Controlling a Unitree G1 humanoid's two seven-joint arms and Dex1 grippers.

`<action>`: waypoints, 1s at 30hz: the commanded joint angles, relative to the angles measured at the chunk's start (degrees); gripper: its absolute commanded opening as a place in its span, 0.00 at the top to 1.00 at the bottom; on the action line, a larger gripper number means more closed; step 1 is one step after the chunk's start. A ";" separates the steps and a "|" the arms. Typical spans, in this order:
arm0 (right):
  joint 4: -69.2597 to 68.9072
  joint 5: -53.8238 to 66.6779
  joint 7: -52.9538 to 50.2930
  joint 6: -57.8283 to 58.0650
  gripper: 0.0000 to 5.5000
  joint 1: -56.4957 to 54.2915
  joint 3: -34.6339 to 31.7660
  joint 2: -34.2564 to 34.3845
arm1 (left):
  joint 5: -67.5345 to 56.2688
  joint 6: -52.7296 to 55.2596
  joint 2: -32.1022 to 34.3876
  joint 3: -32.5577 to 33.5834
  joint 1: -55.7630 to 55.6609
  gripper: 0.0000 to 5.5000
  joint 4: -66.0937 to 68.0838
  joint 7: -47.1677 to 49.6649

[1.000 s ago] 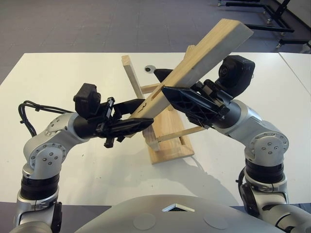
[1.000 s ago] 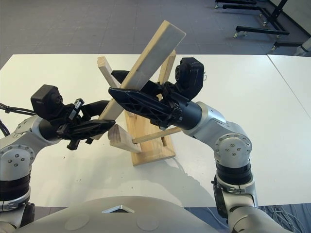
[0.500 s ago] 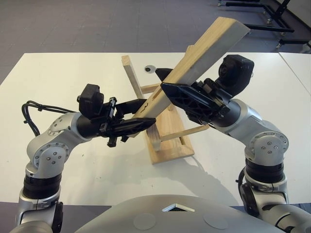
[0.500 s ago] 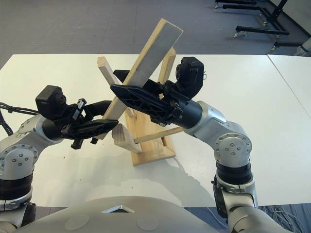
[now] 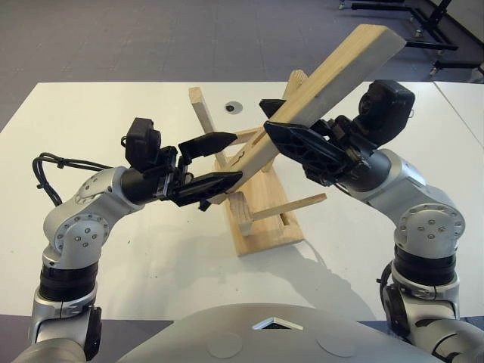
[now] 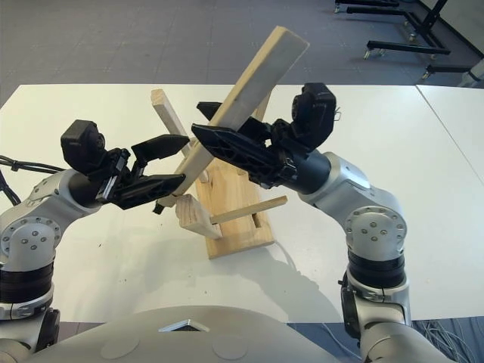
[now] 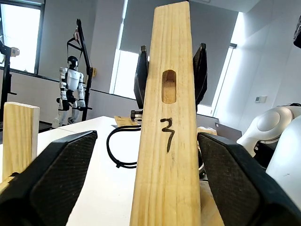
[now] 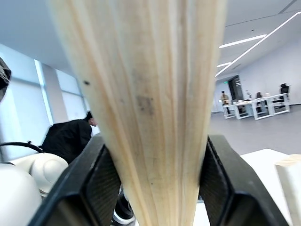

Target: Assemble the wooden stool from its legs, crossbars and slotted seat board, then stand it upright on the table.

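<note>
A long wooden leg [image 5: 325, 74] with a slot and a handwritten mark slants up over the table. My right gripper [image 5: 272, 121] is shut on its middle, and its pads [image 8: 96, 188] press both faces. Around the leg's lower end my left gripper [image 5: 236, 157] stands open, with a gap between the wood [image 7: 167, 136] and only one finger [image 7: 61, 169]. Below lies the seat board [image 5: 268, 231] with an upright leg [image 5: 204, 113] in it. A short block [image 5: 240, 212] and a thin crossbar [image 5: 291, 206] stand at its near end.
A small round disc [image 5: 234, 107] lies on the white table [image 5: 136, 257] behind the stool parts. A black cable [image 5: 45, 170] loops off my left arm. Metal racks [image 5: 423, 38] stand on the floor beyond the table's far edge.
My left gripper has opened and let go of the leg's lower end. The right arm has shifted right and moved the leg a little.
</note>
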 commanded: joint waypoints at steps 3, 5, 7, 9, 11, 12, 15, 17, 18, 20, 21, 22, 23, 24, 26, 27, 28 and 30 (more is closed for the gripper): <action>0.19 0.07 1.37 -0.70 0.62 -1.11 -6.30 -4.32 | -0.19 0.63 0.20 1.40 0.53 0.29 -0.26 1.97; 1.65 0.15 0.96 -1.47 0.62 -1.81 -8.96 -5.15 | 0.00 0.35 0.11 1.75 0.48 0.29 0.06 2.35; 3.70 -2.15 1.88 -2.45 0.62 -2.20 -11.35 -6.82 | 0.31 0.20 0.29 2.03 0.51 0.29 0.37 2.45; 5.11 -4.27 3.54 -2.73 0.62 -1.61 -13.09 -8.78 | 0.56 0.15 0.43 2.25 0.60 0.29 0.58 2.46; 6.55 -5.45 5.97 -2.55 0.62 -0.30 -15.02 -10.78 | -0.11 0.55 0.55 2.80 0.74 0.29 0.75 2.56; 7.16 -6.31 7.12 -2.51 0.62 0.26 -15.46 -11.57 | -0.62 0.82 0.61 3.13 0.84 0.29 0.80 2.54; 11.83 -15.33 13.79 -5.61 0.62 6.22 -15.82 -13.91 | -0.60 1.22 0.76 3.37 0.91 0.29 0.95 2.37; 15.26 -19.18 16.63 -7.95 0.62 9.85 -16.97 -13.68 | -0.56 1.49 0.88 3.37 0.55 0.29 1.17 2.11; 16.84 -20.97 17.93 -9.29 0.62 11.47 -17.40 -13.31 | -0.86 1.68 1.04 3.62 0.43 0.29 1.16 2.03; 18.59 -23.27 19.55 -11.26 0.62 14.04 -17.83 -12.16 | -1.54 2.09 1.44 4.16 0.36 0.29 1.02 1.78; 18.81 -24.05 19.94 -11.88 0.62 14.78 -17.66 -11.56 | -1.75 2.27 1.63 4.39 0.34 0.29 1.07 1.59; 18.79 -24.84 20.07 -12.41 0.62 15.44 -17.04 -10.78 | -1.87 2.44 1.75 4.50 0.23 0.29 1.22 1.49; 18.70 -25.30 20.04 -12.70 0.62 15.90 -16.42 -9.95 | -1.90 2.57 1.85 4.58 0.10 0.29 1.44 1.36; 18.58 -25.56 19.86 -12.84 0.62 16.25 -15.89 -9.05 | -1.89 2.65 1.92 4.59 -0.05 0.29 1.67 1.28; 17.32 -25.53 19.01 -12.79 0.62 17.32 -14.45 -6.52 | -1.69 2.86 2.10 4.60 -0.51 0.29 2.39 1.00; 15.96 -25.95 18.60 -12.75 0.62 18.20 -13.36 -5.53 | -1.51 2.96 2.26 4.57 -0.70 0.29 2.75 0.78; 14.06 -26.12 18.30 -12.44 0.62 19.25 -12.23 -4.81 | -1.32 3.04 2.48 4.58 -0.80 0.29 3.07 0.57; 9.75 -25.89 17.81 -11.46 0.62 21.59 -10.56 -4.42 | -1.00 3.07 2.85 4.63 -0.84 0.29 3.60 0.22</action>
